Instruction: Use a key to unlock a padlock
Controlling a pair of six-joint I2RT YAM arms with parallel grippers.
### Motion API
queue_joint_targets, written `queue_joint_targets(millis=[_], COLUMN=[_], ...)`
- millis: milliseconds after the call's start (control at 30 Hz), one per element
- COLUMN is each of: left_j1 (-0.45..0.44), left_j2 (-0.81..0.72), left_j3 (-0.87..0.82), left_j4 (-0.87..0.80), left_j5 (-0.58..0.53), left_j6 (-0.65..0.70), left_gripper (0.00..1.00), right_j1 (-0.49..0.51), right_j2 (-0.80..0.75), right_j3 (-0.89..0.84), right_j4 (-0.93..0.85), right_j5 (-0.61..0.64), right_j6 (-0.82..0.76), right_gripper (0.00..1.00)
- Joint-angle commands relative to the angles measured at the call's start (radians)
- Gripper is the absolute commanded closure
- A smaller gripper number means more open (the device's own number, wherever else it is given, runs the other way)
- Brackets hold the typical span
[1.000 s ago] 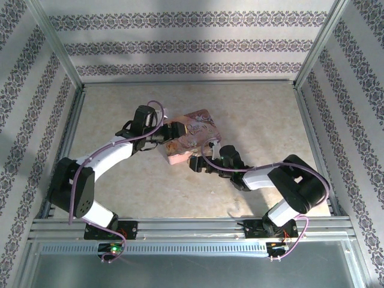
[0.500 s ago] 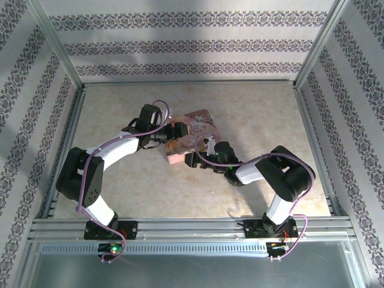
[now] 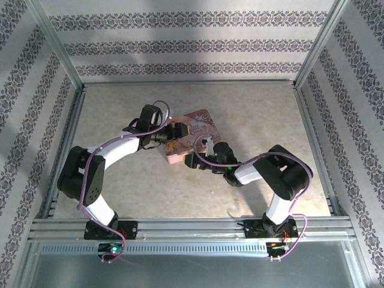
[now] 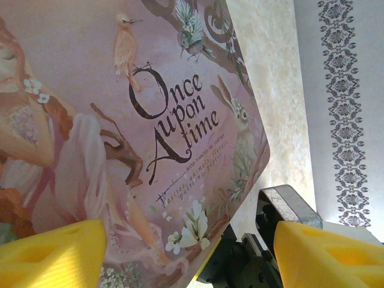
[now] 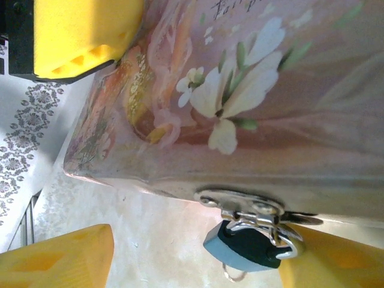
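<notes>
Padlock [image 5: 243, 249] hangs from the hasp [image 5: 246, 207] on the side wall of the pink tin [image 5: 258, 90], its shackle through the hasp's loop. A thin wire ring [image 5: 234, 277] shows just under its body. I cannot tell whether that ring belongs to the key, and I cannot make out the key itself. The tin sits near the middle of the table [image 3: 258, 114], a little toward the far edge. My right gripper [image 5: 198, 264] is at the lock, fingers spread wide and holding nothing, with the padlock between them and nearer one pad. My left gripper [image 4: 189, 252] is also spread wide and grips nothing. It lies over the tin's printed lid toward the left, close to my right gripper, one pad on the lid and the other past its edge. I judge this the approach step, the left arm steadying the tin while the right lines up on the lock. The next move calls for a fine, level reach to take the small lock or ring without shoving the tin, and the key has yet to be found. Compared with a second ago, my right gripper has crept closer to the tin's near side and both elbows have shifted, but the tin has not moved.
</notes>
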Motion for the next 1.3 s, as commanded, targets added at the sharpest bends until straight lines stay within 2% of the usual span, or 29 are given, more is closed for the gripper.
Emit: queue_joint_targets(millis=[0, 367, 800, 1000, 1267], left_j1=[-0.009, -0.008, -0.008, -0.008, -0.008], left_j2=[0.025, 0.025, 0.028, 0.025, 0.001], left_j3=[0.013, 0.008, 0.009, 0.002, -0.029], left_j4=[-0.008, -0.008, -0.022, -0.028, -0.05], left_j5=[-0.016, -0.023, -0.048, -0.058, -0.098], left_j6=[0.018, 0.017, 0.023, 0.025, 0.044], left_gripper=[0.26, 0.26, 0.26, 0.26, 0.26], right_j1=[0.019, 0.028, 0.027, 0.027, 0.028], right_j2=[0.003, -0.008, -0.019, -0.009, -0.03], right_j3=[-0.011, -0.032, -0.057, -0.051, -0.043], right_j4=[0.053, 0.055, 0.049, 0.024, -0.07], right_j5=[-0.018, 0.016, 0.051, 0.072, 0.144], right_j6=[0.012, 0.031, 0.08, 0.105, 0.158], right_gripper=[0.32, 0.44, 0.65, 0.76, 0.82])
